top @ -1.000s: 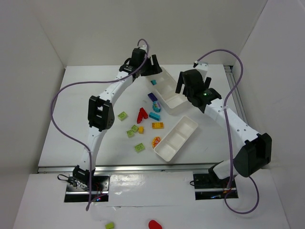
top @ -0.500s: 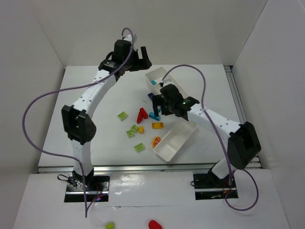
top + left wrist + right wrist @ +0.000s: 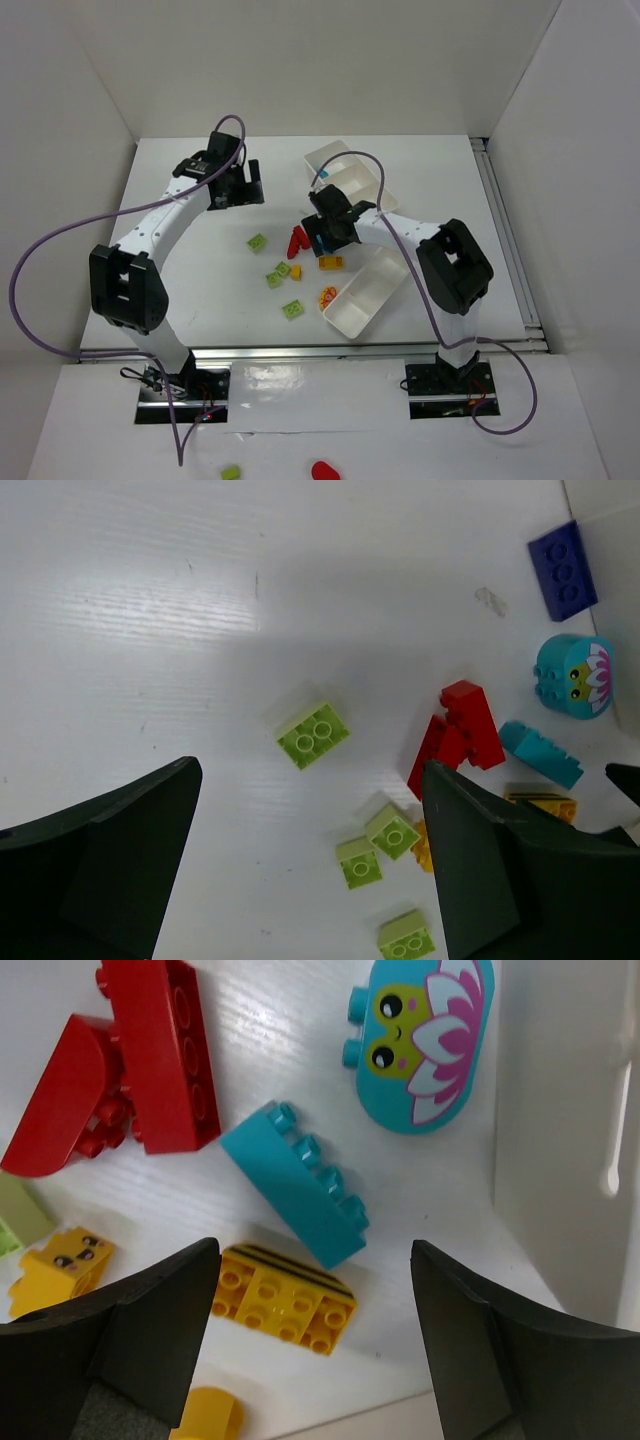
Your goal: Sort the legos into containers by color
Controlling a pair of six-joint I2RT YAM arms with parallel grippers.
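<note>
Bare table (image 3: 180, 590) left of lime brick (image 3: 313, 734); red brick (image 3: 460, 735), teal brick (image 3: 540, 753) close beside tray (image 3: 560, 1110).

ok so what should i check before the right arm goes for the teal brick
1. right jaws open: ok
2. teal brick lies between the right jaws in the wrist view: ok
3. teal brick clear of the yellow brick: cannot tell, they look edge to edge
4. left jaws open and empty: ok
5. arms well apart: ok
6. free compartment in the far tray: cannot tell, partly hidden
</note>
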